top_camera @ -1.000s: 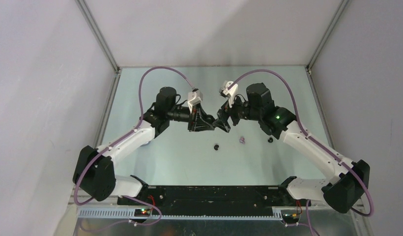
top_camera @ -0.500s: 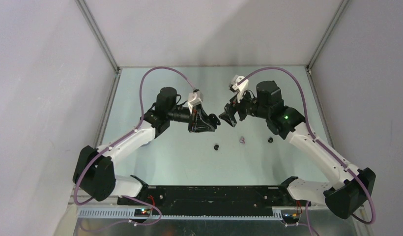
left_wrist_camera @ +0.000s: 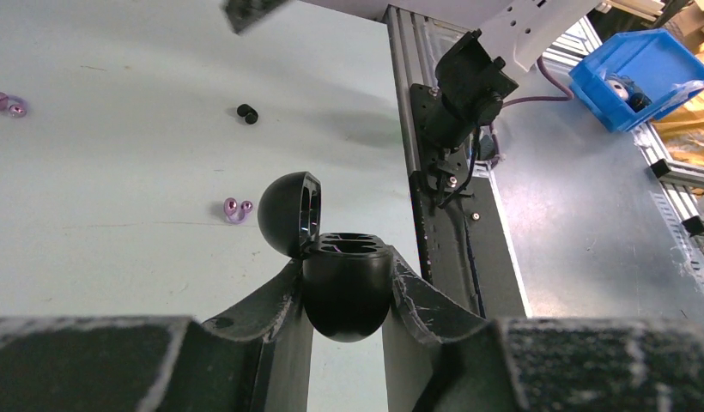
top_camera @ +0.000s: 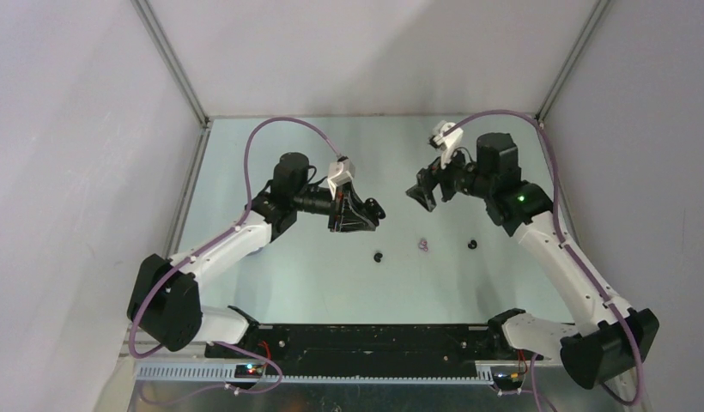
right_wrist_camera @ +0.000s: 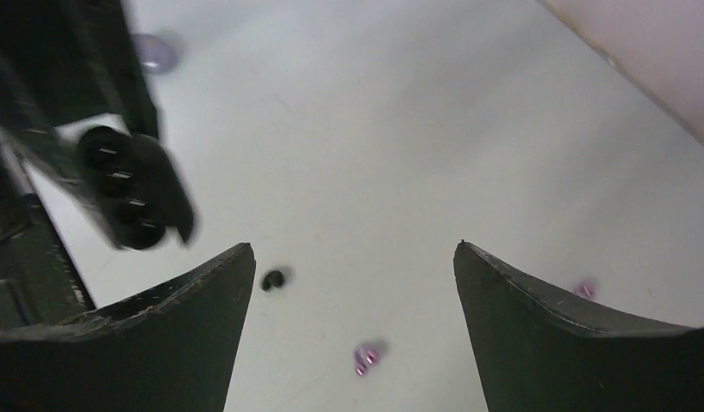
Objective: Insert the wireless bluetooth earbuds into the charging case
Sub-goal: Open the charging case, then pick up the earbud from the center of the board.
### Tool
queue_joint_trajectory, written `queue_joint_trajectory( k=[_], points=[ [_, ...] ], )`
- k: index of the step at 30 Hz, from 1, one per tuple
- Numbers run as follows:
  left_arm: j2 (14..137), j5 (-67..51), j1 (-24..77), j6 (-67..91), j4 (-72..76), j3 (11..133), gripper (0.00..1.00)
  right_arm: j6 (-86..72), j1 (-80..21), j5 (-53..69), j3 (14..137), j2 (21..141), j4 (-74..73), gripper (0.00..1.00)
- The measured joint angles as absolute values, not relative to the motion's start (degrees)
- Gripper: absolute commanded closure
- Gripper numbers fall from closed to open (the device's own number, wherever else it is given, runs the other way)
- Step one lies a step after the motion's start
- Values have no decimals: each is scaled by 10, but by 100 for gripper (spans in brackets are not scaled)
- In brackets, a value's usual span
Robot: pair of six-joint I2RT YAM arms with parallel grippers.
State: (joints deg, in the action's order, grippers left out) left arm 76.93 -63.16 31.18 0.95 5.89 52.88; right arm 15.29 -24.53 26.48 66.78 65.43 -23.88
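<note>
Left jaws were clamped on the black charging case [left_wrist_camera: 344, 296], its lid hinged open. Right jaws stood wide apart, holding nothing, at 3 o'clock of the case, well apart from it. From 6 to 4 o'clock of the case, 3 earbuds lay apart on the tabletop [top_camera: 331, 275]: black earbud [top_camera: 378, 256], purple earbud [top_camera: 424, 245], second black earbud [top_camera: 472, 245].

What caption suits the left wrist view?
Left gripper clamps the black charging case, lid open, with a black earbud and a purple earbud loose on the table.
</note>
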Motion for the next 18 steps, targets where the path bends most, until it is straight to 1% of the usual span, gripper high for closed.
queue_joint_trajectory(
  k=[5,12,15,18],
  points=[
    [769,-632,312,17,65,521,100,189,-157,262,672,695,-302,15],
    [769,-632,314,27,86,518,100,225,-40,239,672,799,-380,19],
    [769,-632,314,28,89,512,100,234,-9,223,672,815,-424,24],
    [769,-632,316,30,89,509,100,248,18,210,672,823,-472,32]
  ],
)
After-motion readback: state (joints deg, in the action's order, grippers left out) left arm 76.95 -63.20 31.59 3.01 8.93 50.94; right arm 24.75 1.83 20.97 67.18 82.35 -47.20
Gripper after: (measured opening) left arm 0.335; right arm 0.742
